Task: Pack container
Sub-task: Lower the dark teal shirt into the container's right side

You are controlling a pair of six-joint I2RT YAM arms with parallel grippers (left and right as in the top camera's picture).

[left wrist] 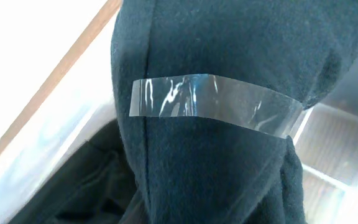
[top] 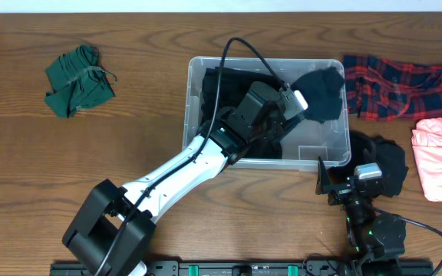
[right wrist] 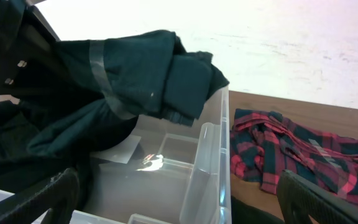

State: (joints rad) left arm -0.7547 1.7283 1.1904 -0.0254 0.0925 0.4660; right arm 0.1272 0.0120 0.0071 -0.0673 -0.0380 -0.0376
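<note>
The left jaws are clenched on a dark bundle (top: 319,90) bound with a band of clear tape (left wrist: 216,102). They hold it over the far right corner of the container (top: 189,115). In the right wrist view the bundle hangs above the rim and partly over the right wall. The left arm (top: 183,172) reaches in over the near wall from the near left of the counter (top: 144,130).

The right jaws are spread wide with nothing between them. They sit just outside the container's near right corner and point toward it.

The container stands at the middle of the counter. More dark clothing (top: 221,84) fills its left part, while the right part of its floor shows bare plastic.

Around it lie other garments:
- A green one (top: 79,80) lies well apart to the left.
- A red plaid shirt (top: 397,88) lies just beside the right wall.
- A black one (top: 390,165) lies near the right corner — beside the right jaws.
- A pink one (top: 440,157) lies at the right edge.
</note>
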